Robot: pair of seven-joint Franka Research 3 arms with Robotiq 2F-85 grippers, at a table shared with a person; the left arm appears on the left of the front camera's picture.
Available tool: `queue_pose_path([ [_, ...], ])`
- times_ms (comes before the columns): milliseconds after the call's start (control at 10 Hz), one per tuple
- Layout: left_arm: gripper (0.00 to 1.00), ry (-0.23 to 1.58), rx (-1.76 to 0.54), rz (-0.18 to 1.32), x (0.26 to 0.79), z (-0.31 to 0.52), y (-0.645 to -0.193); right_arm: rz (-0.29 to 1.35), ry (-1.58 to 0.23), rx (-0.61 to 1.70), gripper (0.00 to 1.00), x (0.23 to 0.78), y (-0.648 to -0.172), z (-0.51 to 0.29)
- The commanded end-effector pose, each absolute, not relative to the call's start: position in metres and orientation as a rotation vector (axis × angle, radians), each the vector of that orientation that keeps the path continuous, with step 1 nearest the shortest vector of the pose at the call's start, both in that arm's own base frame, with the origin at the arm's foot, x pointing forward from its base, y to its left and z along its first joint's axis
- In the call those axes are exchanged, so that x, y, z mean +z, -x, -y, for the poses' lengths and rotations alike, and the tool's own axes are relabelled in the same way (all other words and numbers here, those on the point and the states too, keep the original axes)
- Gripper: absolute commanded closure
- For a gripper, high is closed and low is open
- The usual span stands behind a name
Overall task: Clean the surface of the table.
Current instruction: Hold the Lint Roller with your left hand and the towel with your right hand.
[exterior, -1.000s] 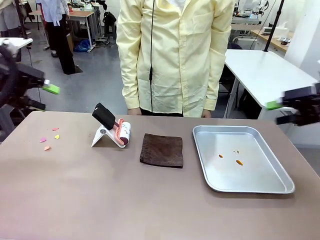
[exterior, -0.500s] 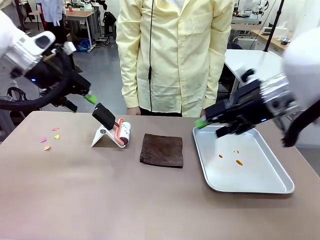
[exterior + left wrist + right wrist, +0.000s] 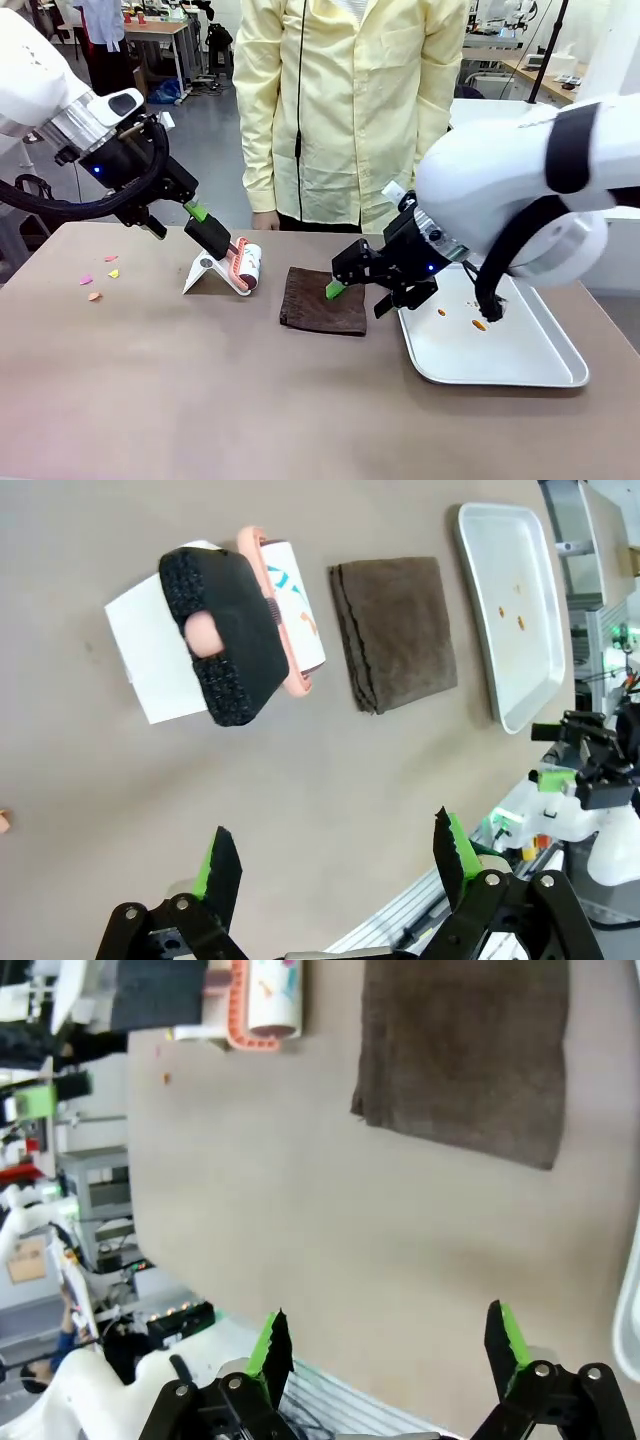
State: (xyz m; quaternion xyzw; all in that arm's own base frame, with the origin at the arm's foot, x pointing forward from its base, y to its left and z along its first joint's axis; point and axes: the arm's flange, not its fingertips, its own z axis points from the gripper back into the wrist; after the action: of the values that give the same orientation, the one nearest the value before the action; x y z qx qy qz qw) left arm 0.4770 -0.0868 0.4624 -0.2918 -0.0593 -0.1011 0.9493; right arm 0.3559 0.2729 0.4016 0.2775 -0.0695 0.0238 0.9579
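Note:
The brownish table (image 3: pixel 250 400) holds a lint roller (image 3: pixel 232 258) with a black handle on a white stand. To its right lies a folded brown cloth (image 3: pixel 322 300). Coloured paper scraps (image 3: pixel 100 275) lie at the far left. My left gripper (image 3: pixel 178 218) hangs open just left of the roller's handle, and from the wrist its open gripper (image 3: pixel 333 830) looks down on the lint roller (image 3: pixel 235 640). My right gripper (image 3: pixel 358 297) stands open over the cloth's right edge. In the right wrist view the gripper (image 3: pixel 388 1315) is apart from the cloth (image 3: pixel 465 1050).
A shiny metal tray (image 3: pixel 500 380) with a few orange crumbs (image 3: pixel 478 324) lies at the right, partly behind my right arm. A person in a pale yellow coat (image 3: pixel 350 110) stands at the far edge. The near half of the table is bare.
Both arms have swung in from the sides. The left gripper came down beside the roller's handle. The right gripper moved left from over the tray to the cloth's edge.

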Motion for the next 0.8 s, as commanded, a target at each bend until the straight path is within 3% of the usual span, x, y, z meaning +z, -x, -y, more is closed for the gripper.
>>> queue_pose_path([
  [0, 0.0, 0.603, -0.204, 0.118, 0.468, 0.076, -0.474, 0.112, -0.577, 0.015, 0.0, 0.403, -0.376, -0.273],
  [300, 0.0, 0.598, -0.115, 0.098, 0.461, 0.071, -0.474, 0.12, -0.556, -0.014, 0.0, 0.4, -0.385, -0.265],
  [700, 0.0, 0.603, -0.17, 0.103, 0.46, 0.074, -0.477, 0.117, -0.57, 0.005, 0.0, 0.393, -0.386, -0.26],
])
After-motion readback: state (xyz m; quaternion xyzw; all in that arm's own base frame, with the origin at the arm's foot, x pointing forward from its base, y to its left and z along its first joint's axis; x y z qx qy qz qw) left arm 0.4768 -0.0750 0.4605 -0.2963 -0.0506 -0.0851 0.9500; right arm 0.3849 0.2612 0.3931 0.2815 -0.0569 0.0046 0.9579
